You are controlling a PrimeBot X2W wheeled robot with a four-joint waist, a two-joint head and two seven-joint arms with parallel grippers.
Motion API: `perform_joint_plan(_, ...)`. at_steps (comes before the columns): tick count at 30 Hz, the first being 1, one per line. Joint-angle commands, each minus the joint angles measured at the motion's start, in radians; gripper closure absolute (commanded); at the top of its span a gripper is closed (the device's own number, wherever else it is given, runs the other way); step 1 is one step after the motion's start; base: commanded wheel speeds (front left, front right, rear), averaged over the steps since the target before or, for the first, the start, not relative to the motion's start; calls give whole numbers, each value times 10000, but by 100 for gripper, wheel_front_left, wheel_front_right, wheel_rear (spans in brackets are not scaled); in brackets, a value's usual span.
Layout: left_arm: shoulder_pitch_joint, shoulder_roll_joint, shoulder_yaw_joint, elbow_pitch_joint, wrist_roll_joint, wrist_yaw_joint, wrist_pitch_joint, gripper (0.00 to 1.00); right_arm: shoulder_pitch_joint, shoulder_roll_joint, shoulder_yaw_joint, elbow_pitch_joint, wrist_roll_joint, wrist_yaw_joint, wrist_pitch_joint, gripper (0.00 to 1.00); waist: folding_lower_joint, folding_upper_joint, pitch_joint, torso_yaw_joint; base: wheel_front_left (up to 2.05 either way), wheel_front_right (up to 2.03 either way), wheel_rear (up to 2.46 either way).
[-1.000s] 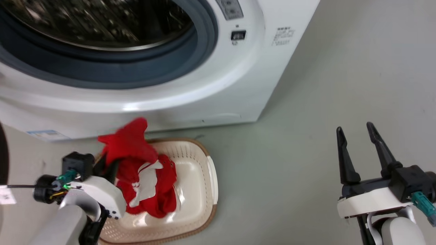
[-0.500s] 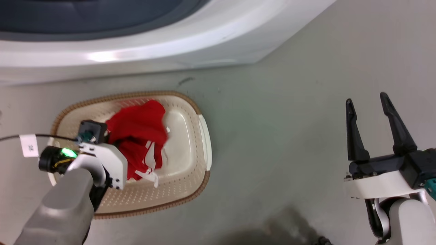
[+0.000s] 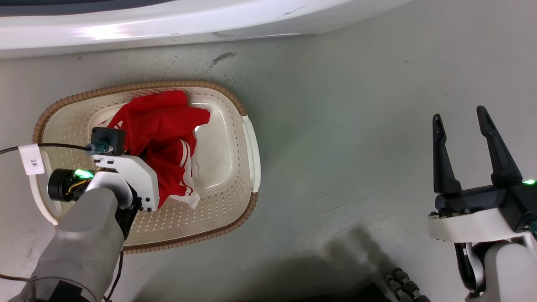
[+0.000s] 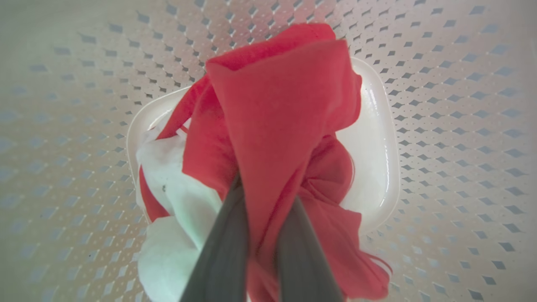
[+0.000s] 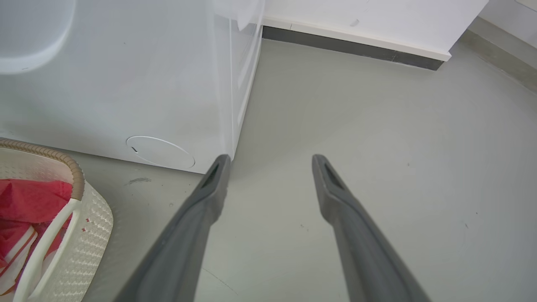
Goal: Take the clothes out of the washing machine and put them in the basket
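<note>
1. left gripper point(image 4: 266, 191) narrow, two fingers pinched on a fold of red fabric running down between them, so it holds the clothes point(image 4: 277, 105)
2. left wrist view: gripper points down into the basket point(image 4: 440, 84), perforated walls all round, smooth white bottom under the fabric
3. clothes = bright red crumpled bundle inside the basket, lying on its bottom, one fold rising up to the fingers
4. white band point(image 3: 186, 167) edged with thin red stripes shows at the near side of the bundle in head view; pale white patch left of the fingers in left wrist view
5. head view: left wrist sits over the basket's left half, green light point(image 3: 83, 173) lit on it, white tag point(image 3: 31, 159) on a black cable just beside, over the left rim
6. basket cream with brown woven-look rim, on grey floor point(image 3: 335, 126), just in front of the washing machine point(image 3: 168, 25), not touching it; right part of basket bottom bare
7. dark smudge point(image 3: 222, 56) on floor between machine and basket
8. right gripper point(image 3: 459, 114) spread wide, nothing between fingers, hovers over bare floor well apart from the basket
9. right wrist view: fingers point past the machine's front corner; round cover point(image 5: 160, 152) low on machine front; basket with red fabric at lower left; dark skirting board point(image 5: 348, 46) along the far wall
</note>
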Motion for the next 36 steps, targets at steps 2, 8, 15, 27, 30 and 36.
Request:
perform_joint_plan(2, -98, -59, 80, 116, -163, -27, 80, 100, -175, 0, 36, -29, -91, -10, -20, 0, -2, 0, -53, 16, 0, 0, 0)
perform_joint_plan(8, 180, -102, 153, 256, -268, 137, -109, 0, -261, 0, 48, 200, -138, -10, -20, 0, -2, 0, -571, 75, 0, 0, 0)
perform_joint_plan(15, 790, -145, 285, 131, -294, 187, -330, 0, -253, 0, 88, 751, -225, -10, -21, 0, -2, 0, -2152, 214, 0, 0, 0)
perform_joint_plan(27, 2812, 391, 2045, -3447, 672, 1105, -331, 0, 245, -6, -447, 1496, -145, -10, -20, 0, -2, 0, -5199, 778, 0, 0, 0)
perform_joint_plan(30, 3414, 425, 2686, -4533, 1075, 1182, -332, 0, 468, -1, -519, 1583, -160, -9, -20, 0, -2, 0, -5785, 951, 0, 0, 0)
perform_joint_plan(36, 4782, 148, 3734, -6553, 1966, 1269, -333, 0, 823, -3, -589, 1663, -168, -10, -20, 0, -2, 0, -6811, 1245, 0, 0, 0)
